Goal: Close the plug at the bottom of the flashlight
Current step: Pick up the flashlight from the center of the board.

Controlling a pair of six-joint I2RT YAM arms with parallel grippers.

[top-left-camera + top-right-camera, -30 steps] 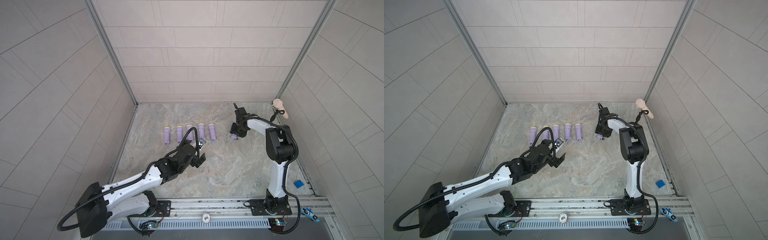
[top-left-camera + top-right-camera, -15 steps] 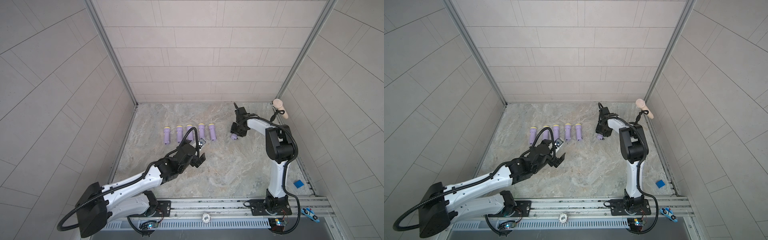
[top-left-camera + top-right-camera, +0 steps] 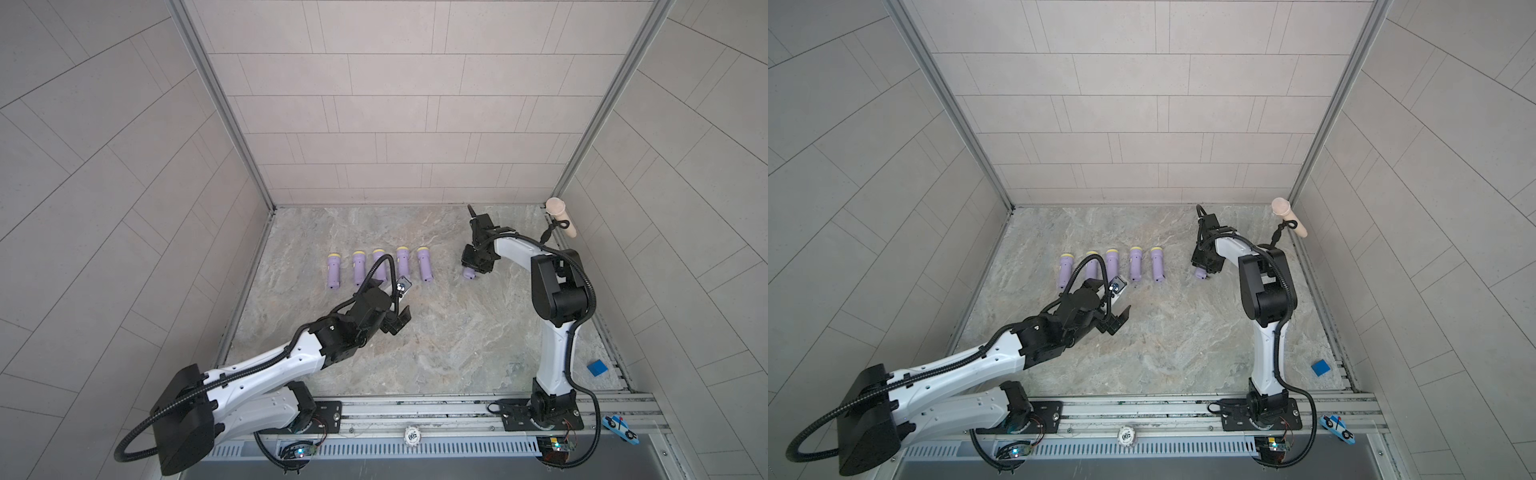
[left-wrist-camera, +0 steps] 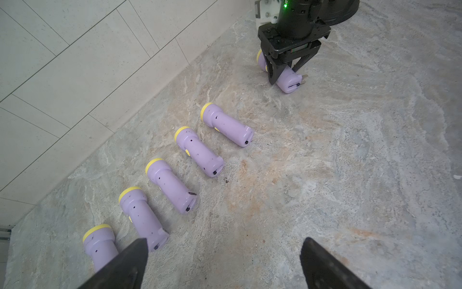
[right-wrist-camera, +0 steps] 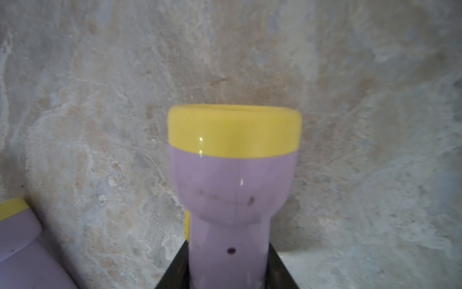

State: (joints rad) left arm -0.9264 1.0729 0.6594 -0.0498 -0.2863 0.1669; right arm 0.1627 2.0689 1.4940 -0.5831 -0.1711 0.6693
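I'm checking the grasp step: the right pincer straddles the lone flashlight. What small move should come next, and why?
Probably close the right pincer firmly on the lone flashlight: its fingers flank the purple body, contact unclear, and the plug prongs jut from the base. The left pincer hangs open, apart.

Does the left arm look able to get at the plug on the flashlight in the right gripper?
Probably yes. The left gripper is open, bare floor lies between, and the plug juts from the flashlight beyond the right gripper, on the side facing the left arm.
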